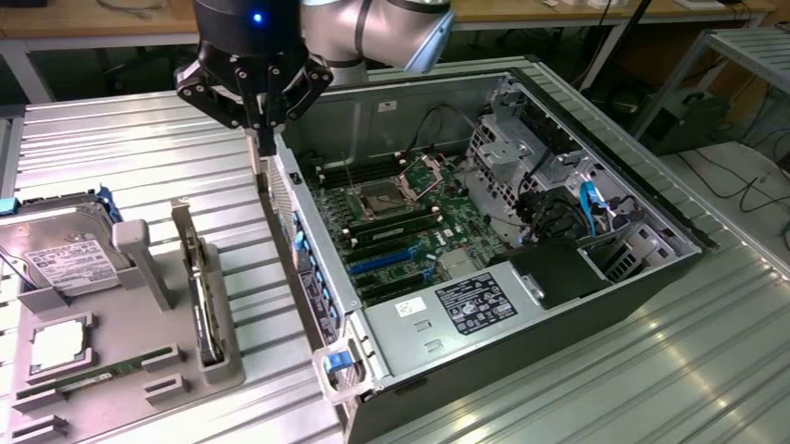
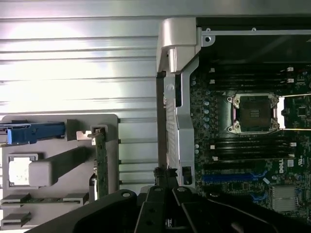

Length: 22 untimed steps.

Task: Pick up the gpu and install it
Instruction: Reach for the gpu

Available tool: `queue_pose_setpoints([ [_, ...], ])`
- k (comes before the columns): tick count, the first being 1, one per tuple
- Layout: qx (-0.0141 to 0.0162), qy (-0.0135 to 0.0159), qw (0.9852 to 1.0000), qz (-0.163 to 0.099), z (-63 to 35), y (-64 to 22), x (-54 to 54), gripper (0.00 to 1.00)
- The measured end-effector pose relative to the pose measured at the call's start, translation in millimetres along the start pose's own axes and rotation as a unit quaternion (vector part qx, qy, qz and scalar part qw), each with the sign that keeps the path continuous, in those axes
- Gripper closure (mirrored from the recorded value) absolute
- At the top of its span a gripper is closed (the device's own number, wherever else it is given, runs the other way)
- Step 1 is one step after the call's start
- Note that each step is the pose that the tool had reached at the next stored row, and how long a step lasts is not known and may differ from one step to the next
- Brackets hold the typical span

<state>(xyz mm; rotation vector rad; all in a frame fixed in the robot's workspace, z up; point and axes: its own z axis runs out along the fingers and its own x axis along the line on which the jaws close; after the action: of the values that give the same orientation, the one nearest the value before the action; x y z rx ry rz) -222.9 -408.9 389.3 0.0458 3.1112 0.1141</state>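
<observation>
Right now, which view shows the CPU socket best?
Wrist view: it looks straight down on the CPU socket, with the whole square metal frame unobstructed. The exterior view shows the same socket at a slant and from farther off.

light: bright, even, from above | glare: ribbed tabletop (image 2: 73,63) washes out white in the wrist view, streaks at the exterior view's near right | shadow: case (image 1: 370,111) interior dimmer, hand (image 2: 166,174) a dark silhouette
</observation>
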Motion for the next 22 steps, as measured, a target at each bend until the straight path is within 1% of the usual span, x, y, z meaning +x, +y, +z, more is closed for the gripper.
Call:
queue_pose_setpoints([
  [4,-0.0007,0.0001,1.0,0.0,-0.9,-19.8,0.6,0.89],
  [5,-0.0007,0.0,1.0,0.0,-0.9,-22.1,3.4,0.89],
  [9,-0.0013,-0.0008,1.0,0.0,0.1,-23.7,20.7,0.89],
  [10,-0.0026,-0.0017,1.0,0.0,0.4,-24.0,28.2,0.89],
  [12,-0.0054,-0.0033,1.0,0.0,0.9,-24.4,38.1,0.89],
  [15,-0.0089,-0.005,0.9999,0.0,1.5,-25.8,48.3,0.89],
  [17,-0.0106,-0.0057,0.9999,0.0,1.9,-28.7,53.4,0.89],
  [19,-0.0115,-0.0064,0.9999,0.0,2.0,-33.1,58.7,0.89],
  [22,-0.0115,-0.0064,0.9999,0.0,3.2,-37.7,67.4,0.89],
])
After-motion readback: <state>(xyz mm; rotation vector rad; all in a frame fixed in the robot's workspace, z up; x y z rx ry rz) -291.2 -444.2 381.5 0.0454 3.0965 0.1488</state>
